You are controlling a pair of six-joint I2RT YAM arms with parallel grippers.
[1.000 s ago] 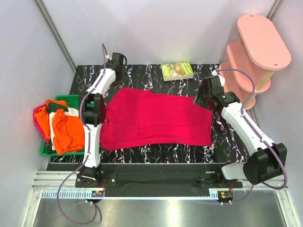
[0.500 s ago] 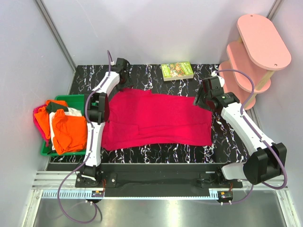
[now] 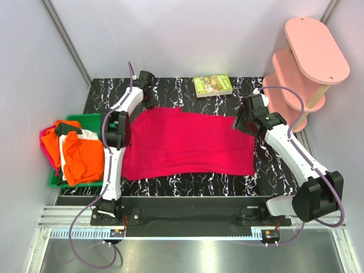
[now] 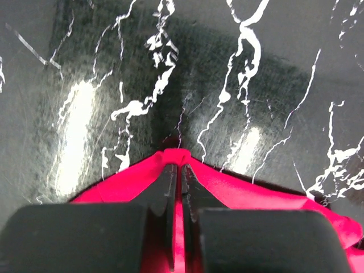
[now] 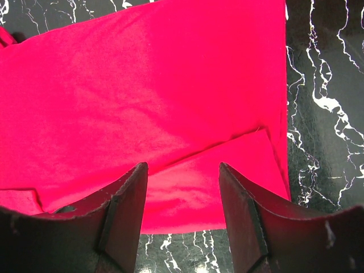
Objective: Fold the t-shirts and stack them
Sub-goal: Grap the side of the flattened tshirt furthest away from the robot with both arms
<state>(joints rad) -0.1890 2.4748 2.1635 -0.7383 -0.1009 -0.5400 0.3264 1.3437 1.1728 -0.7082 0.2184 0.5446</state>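
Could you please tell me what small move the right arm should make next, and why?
Probably lower the right gripper and close its fingers on the red shirt near its far right corner: the left gripper is shut on the far left corner, while the right one hangs open above the cloth, holding nothing.

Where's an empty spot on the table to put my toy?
Bare table lies at the back, between the left gripper and the green book, and in a thin strip in front of the red shirt. The shirt fills the middle; the green bin on the left is piled with other shirts.
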